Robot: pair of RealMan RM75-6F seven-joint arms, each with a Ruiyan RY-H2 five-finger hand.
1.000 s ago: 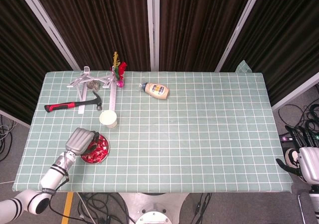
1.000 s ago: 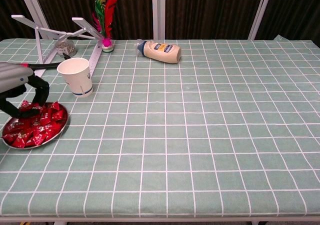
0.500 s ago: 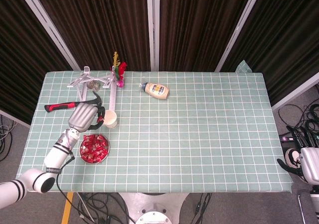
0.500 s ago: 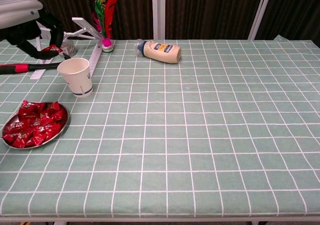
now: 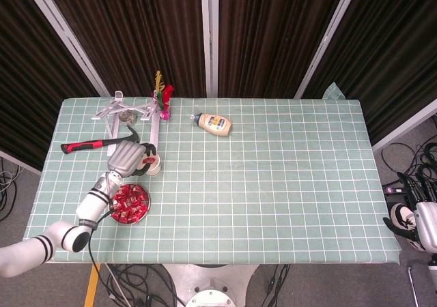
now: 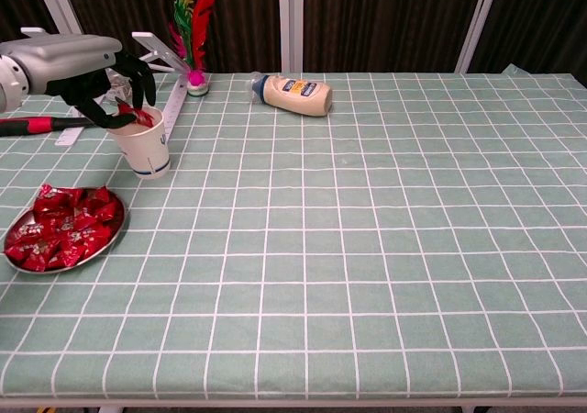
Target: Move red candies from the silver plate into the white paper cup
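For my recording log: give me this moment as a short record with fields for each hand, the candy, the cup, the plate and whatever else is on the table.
left hand: over the white paper cup's mouth, releasing a red candy
right hand: off the table's right edge, idle, fingers unclear
white paper cup: upright, behind the plate
silver plate: near the left edge, piled with red candies
other items: hammer, mayonnaise bottle lying on its side, feather shuttlecock, metal stand

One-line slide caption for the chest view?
Left hand releases a red candy into the white paper cup, beside the silver plate.
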